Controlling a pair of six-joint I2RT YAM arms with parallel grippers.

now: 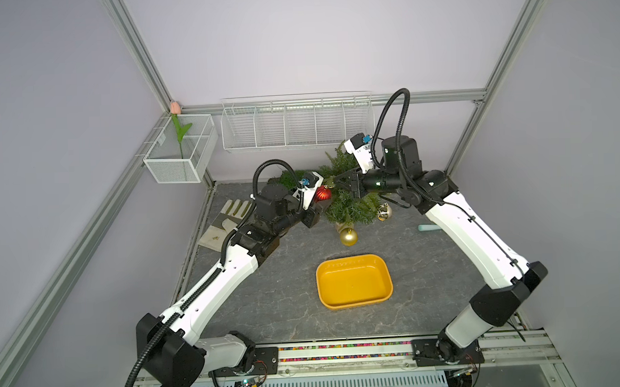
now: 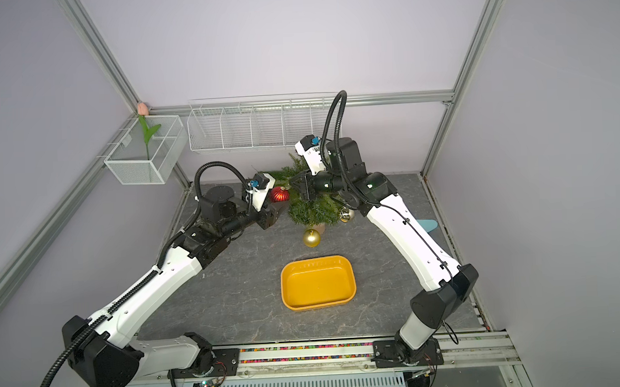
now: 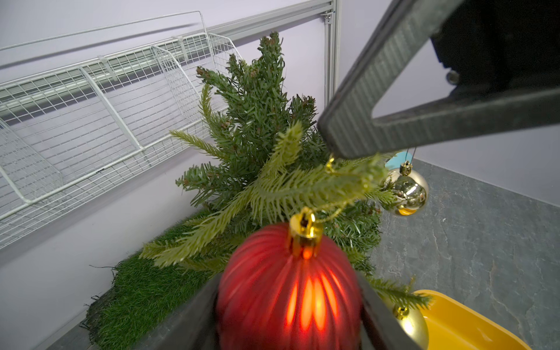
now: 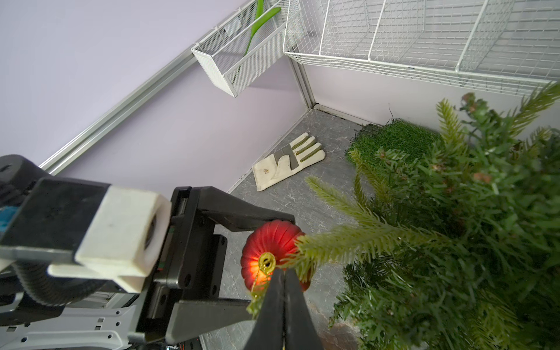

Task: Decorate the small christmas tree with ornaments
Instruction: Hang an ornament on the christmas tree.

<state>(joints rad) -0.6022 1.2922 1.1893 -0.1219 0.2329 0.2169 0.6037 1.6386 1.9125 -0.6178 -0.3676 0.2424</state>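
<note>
Two grippers share one bauble: the left gripper (image 4: pixel 266 261) clamps the red ornament (image 3: pixel 288 288) left of the small christmas tree (image 1: pixel 348 203), at far centre; the right gripper (image 4: pixel 283 275), jaws pressed together, pinches its gold loop (image 3: pixel 330 165) at a branch tip (image 3: pixel 371 175). Likely faults: the loop slipping off the springy tip, or a tug tipping the tree. The wire rack (image 1: pixel 297 131) stands close behind; open table (image 1: pixel 269 302) lies nearer.
</note>
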